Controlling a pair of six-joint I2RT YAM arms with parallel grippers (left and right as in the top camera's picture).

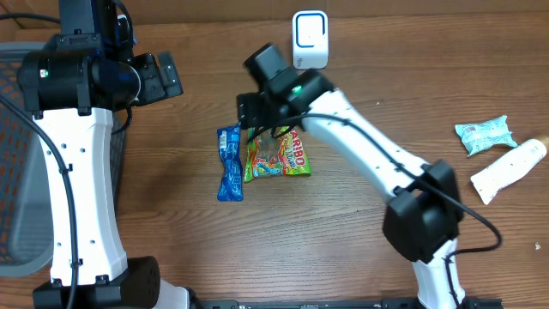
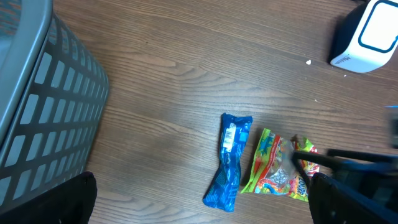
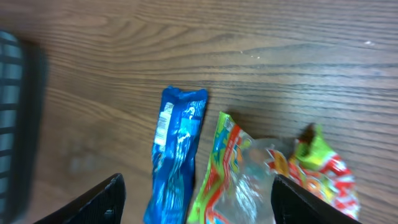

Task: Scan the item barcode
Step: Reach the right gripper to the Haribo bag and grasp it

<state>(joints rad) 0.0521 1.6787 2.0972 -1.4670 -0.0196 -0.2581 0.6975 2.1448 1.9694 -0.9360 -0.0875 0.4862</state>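
A blue snack packet (image 1: 229,163) and a green-and-red gummy bag (image 1: 279,156) lie side by side on the wooden table. The white barcode scanner (image 1: 310,39) stands at the back. My right gripper (image 1: 259,120) hovers low over the two packets. In the right wrist view it (image 3: 199,200) is open, its fingers (image 3: 102,202) standing either side of the blue packet (image 3: 177,155) and the gummy bag (image 3: 261,177), with nothing gripped. My left gripper (image 1: 167,75) is open near the back left, looking down on the blue packet (image 2: 230,160), gummy bag (image 2: 278,168) and scanner (image 2: 367,34).
A grey mesh basket (image 1: 17,172) stands on the table's left side, also in the left wrist view as the basket (image 2: 37,106). A teal packet (image 1: 485,135) and a white tube (image 1: 508,170) lie at the far right.
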